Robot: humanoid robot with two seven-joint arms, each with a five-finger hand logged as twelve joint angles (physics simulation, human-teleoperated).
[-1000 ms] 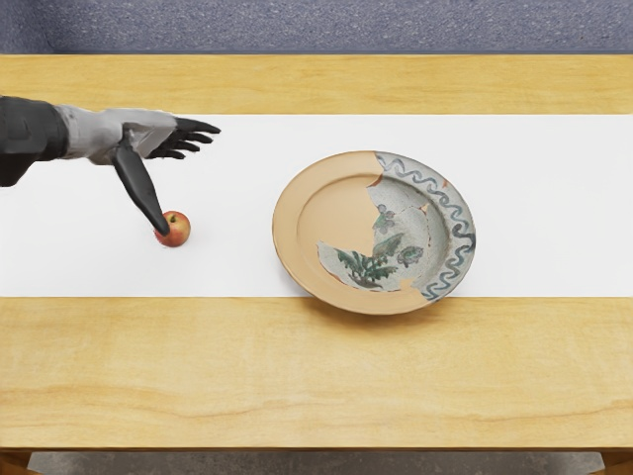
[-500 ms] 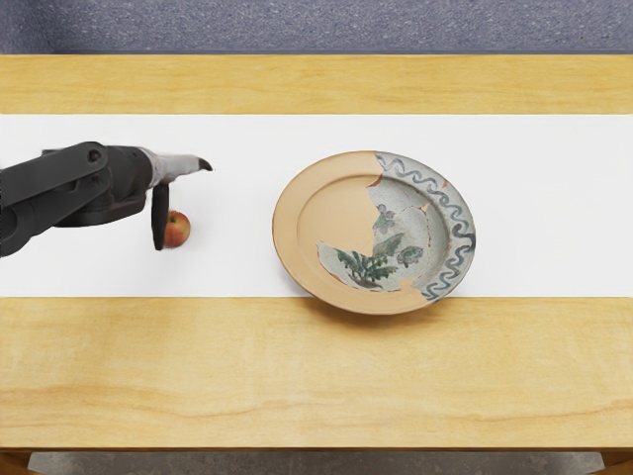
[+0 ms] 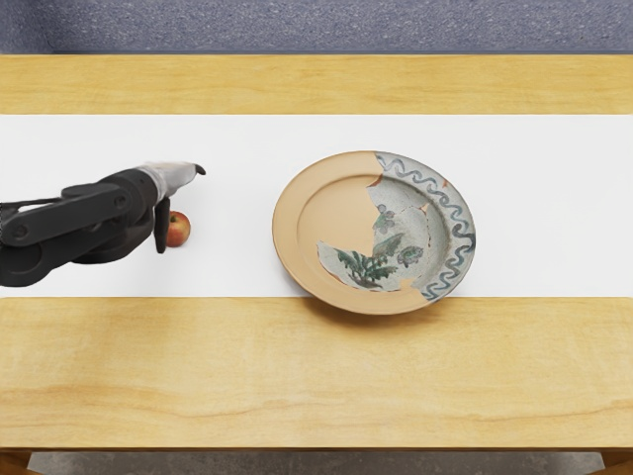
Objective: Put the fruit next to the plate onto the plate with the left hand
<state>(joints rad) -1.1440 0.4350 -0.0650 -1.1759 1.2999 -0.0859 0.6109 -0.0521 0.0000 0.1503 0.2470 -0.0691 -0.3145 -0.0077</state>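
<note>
A small red apple (image 3: 179,229) lies on the white runner (image 3: 534,178), well left of the plate. The plate (image 3: 315,210) is round and tan, with a blue-green flower pattern on its right half, and nothing lies on it. My left hand (image 3: 178,204) comes in from the left edge on a dark forearm and hovers at the apple. Its thumb (image 3: 160,230) hangs down against the apple's left side, and its fingers (image 3: 192,170) stretch out above and behind the fruit without closing on it. The hand is open. The right arm is out of view.
The wooden table (image 3: 316,376) runs across the whole view, with the runner as a wide band over its middle. A grey floor shows beyond the far edge.
The left forearm has dropped lower and turned, so the hand sits closer over the apple with the thumb now beside it. Apple and plate have not moved.
</note>
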